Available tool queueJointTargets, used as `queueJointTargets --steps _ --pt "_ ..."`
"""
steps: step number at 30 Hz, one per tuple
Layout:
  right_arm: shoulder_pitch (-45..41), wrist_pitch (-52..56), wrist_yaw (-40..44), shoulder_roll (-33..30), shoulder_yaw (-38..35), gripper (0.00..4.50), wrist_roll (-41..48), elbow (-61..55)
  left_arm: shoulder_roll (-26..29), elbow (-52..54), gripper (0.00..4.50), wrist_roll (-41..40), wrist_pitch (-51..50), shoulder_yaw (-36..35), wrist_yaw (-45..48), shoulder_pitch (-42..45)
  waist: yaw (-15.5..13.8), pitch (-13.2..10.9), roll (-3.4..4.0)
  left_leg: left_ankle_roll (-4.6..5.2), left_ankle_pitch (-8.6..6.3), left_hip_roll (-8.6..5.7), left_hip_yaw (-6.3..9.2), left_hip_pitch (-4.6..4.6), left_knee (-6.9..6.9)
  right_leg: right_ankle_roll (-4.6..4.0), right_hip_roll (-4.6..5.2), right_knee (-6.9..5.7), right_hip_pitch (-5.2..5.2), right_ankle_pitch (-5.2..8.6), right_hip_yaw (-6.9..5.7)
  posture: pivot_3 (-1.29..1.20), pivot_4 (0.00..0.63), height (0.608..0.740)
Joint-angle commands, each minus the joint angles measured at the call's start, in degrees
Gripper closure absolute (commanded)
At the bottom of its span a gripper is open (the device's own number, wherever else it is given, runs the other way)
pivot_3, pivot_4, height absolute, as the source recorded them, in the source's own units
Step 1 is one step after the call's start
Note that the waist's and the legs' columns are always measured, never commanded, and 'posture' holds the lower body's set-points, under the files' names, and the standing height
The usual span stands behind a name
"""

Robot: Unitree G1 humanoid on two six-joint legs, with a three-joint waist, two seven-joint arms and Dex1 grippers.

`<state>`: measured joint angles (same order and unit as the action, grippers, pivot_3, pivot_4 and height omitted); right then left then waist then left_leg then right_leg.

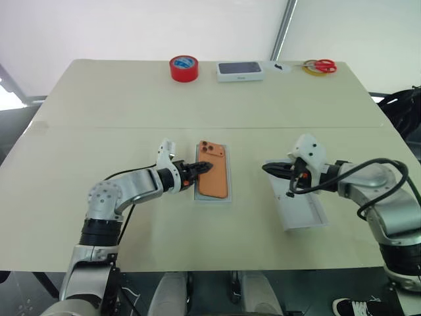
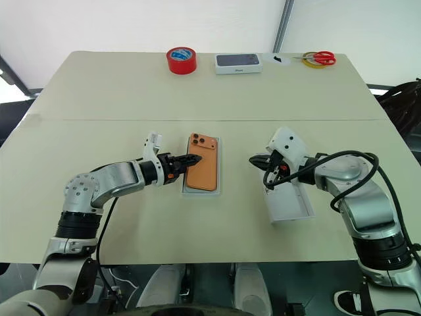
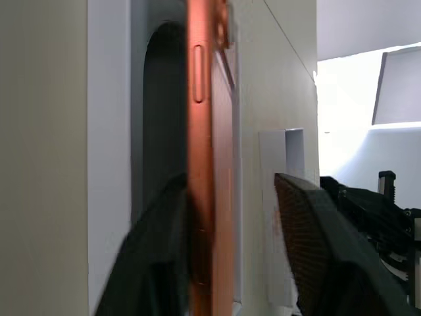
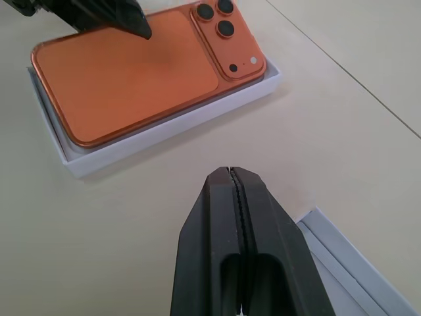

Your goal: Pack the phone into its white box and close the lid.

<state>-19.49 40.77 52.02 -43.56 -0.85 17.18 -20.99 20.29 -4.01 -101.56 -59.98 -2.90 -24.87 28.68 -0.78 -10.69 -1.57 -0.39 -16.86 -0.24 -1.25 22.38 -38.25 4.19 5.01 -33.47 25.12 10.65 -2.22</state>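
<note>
The orange phone [image 1: 214,171] lies back up in the white box [image 1: 212,199] at the table's middle, its camera cluster at the far end. It rests a little tilted, one long edge raised above the box wall [image 4: 171,128]. My left gripper [image 1: 205,167] is open at the phone's left edge, one finger [image 4: 125,20] over its back and the other below the edge [image 3: 200,164]. The lid [image 1: 299,207] lies to the right, plain white inside up. My right gripper [image 4: 230,172] is shut and empty, hovering over the lid's far end and pointing toward the box.
At the table's far edge stand a red tape roll [image 1: 184,68], a small white box with a dark top [image 1: 240,70] and red-handled scissors [image 1: 320,66] on a yellow ring. A seam crosses the table behind the white box.
</note>
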Motion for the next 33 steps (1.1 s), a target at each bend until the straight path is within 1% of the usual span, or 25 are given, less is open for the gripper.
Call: queueJointTargets --steps 1,2,3,7,11,13,15,17,18,19,20,23,25,28,31,33 --pt "-1.0 -1.1 -0.5 -0.2 -0.2 4.5 0.7 -0.5 1.4 3.8 0.66 -2.5 -1.0 -1.0 -0.1 -0.4 0.0 0.0 0.0 0.0 0.0 0.01 0.0 0.0 0.0 0.0 0.0 0.0 0.0 0.0 0.0 0.0 0.15 0.74" --pt "-1.0 -1.2 -0.5 -0.3 0.0 4.5 0.6 -0.5 2.1 4.5 0.17 -3.6 -1.2 -1.3 -0.4 -0.8 0.0 0.0 0.0 0.0 0.0 0.01 0.0 -0.01 -0.01 0.0 0.0 -0.01 -0.01 0.0 0.0 0.0 0.15 0.74" --pt "-1.1 -1.4 -0.6 -0.3 0.2 4.5 0.4 -0.5 2.9 5.3 0.02 -4.6 -1.2 -1.5 -0.5 -1.1 0.1 0.0 0.0 0.0 0.0 0.01 0.0 -0.01 -0.01 0.0 0.0 -0.01 -0.01 0.0 0.0 0.0 0.15 0.74" --pt "-1.5 -1.5 -1.0 -0.2 1.2 4.5 0.1 -0.7 7.1 8.7 0.02 -8.6 -0.3 -3.0 -0.4 -2.1 0.1 0.0 0.0 -0.02 0.01 0.04 -0.01 -0.06 0.0 0.0 -0.03 -0.07 0.0 0.0 0.04 0.0 0.15 0.74" --pt "-3.7 -1.2 -2.2 -0.4 4.4 4.5 -2.2 0.4 12.0 11.5 0.02 -11.4 1.1 -5.7 0.7 -3.3 0.1 0.0 0.0 -0.05 0.03 0.07 0.01 -0.06 -0.04 -0.16 0.0 -0.12 0.0 0.08 0.04 0.0 0.15 0.74" --pt "-6.5 0.5 -4.1 0.5 7.1 4.5 -4.0 1.3 15.5 12.4 0.02 -9.9 0.9 -6.4 1.0 -4.5 0.2 0.0 0.0 -0.05 0.03 0.06 0.0 -0.08 -0.06 -0.17 0.0 -0.13 -0.02 0.08 0.05 0.0 0.15 0.74" --pt "-8.9 2.1 -5.5 1.4 9.3 4.5 -5.3 2.0 18.9 13.0 0.02 -5.7 -0.1 -6.1 2.3 -5.4 0.2 0.0 0.0 -0.05 0.03 0.05 -0.04 -0.11 -0.06 -0.18 0.0 -0.17 -0.01 0.08 0.09 0.0 0.15 0.74" --pt "-11.4 3.0 -7.2 2.5 12.9 4.5 -8.1 3.3 23.0 15.0 0.54 4.0 -1.3 -4.0 5.4 -6.0 0.2 0.0 0.0 -0.07 0.04 0.01 -0.04 -0.12 -0.05 -0.19 -0.06 -0.18 0.0 0.09 0.09 0.0 0.15 0.74" --pt "-12.3 3.3 -7.7 2.9 14.4 4.5 -9.3 3.9 24.1 15.7 0.83 7.6 -1.6 -3.1 6.9 -6.0 0.2 0.0 0.0 -0.1 0.06 0.0 -0.04 -0.11 -0.05 -0.19 -0.11 -0.18 0.0 0.09 0.08 0.0 0.15 0.74" --pt "-12.9 3.5 -8.0 3.2 15.4 4.5 -10.0 4.3 24.6 16.1 1.24 10.0 -1.7 -2.6 8.1 -6.0 0.0 0.0 0.0 -0.12 0.07 0.0 -0.05 -0.1 -0.04 -0.2 -0.13 -0.18 0.02 0.09 0.07 0.0 0.15 0.74" --pt "-13.3 3.7 -8.2 3.4 16.1 4.5 -10.5 4.6 24.7 16.2 1.8 11.5 -1.8 -2.2 9.0 -5.9 -0.1 0.0 0.0 -0.12 0.07 -0.01 -0.07 -0.09 -0.04 -0.2 -0.13 -0.18 0.01 0.09 0.06 0.0 0.15 0.74" --pt "-15.0 5.7 -9.5 5.5 19.2 4.5 -12.3 6.2 25.0 18.3 3.42 21.3 -2.1 1.7 13.1 -4.7 -0.1 0.0 0.0 -0.12 0.08 -0.02 -0.08 -0.02 -0.05 -0.2 -0.08 -0.13 0.0 0.09 0.02 0.0 0.15 0.74" --pt "-16.0 7.3 -10.3 7.2 21.0 4.5 -13.1 6.6 23.9 19.1 4.46 26.8 -1.9 4.3 15.2 -4.0 0.1 0.0 0.0 -0.1 0.07 -0.04 -0.09 -0.01 -0.05 -0.2 -0.06 -0.09 0.0 0.09 0.03 0.0 0.15 0.74" --pt "-17.2 9.1 -12.1 9.7 23.6 4.5 -15.2 7.7 21.4 19.6 4.46 32.0 -2.1 6.7 17.6 -3.1 0.1 0.0 0.0 -0.1 0.06 -0.02 -0.09 -0.01 -0.04 -0.18 -0.09 -0.09 0.02 0.08 0.04 0.0 0.15 0.74" --pt "-17.2 8.1 -12.9 10.2 25.7 4.5 -17.6 8.2 17.7 19.2 4.46 35.1 -2.7 7.0 18.2 -2.5 0.1 0.0 0.0 -0.11 0.07 -0.01 -0.07 -0.01 -0.03 -0.02 -0.12 -0.13 0.04 -0.02 0.03 0.0 0.15 0.74" --pt "-17.2 8.2 -13.3 11.4 26.2 4.5 -17.9 8.7 15.5 18.9 4.46 38.5 -3.5 9.3 19.3 -1.7 0.1 0.0 0.0 -0.11 0.07 -0.01 -0.07 -0.01 -0.04 -0.01 -0.11 -0.14 0.04 -0.02 0.04 0.0 0.15 0.74"
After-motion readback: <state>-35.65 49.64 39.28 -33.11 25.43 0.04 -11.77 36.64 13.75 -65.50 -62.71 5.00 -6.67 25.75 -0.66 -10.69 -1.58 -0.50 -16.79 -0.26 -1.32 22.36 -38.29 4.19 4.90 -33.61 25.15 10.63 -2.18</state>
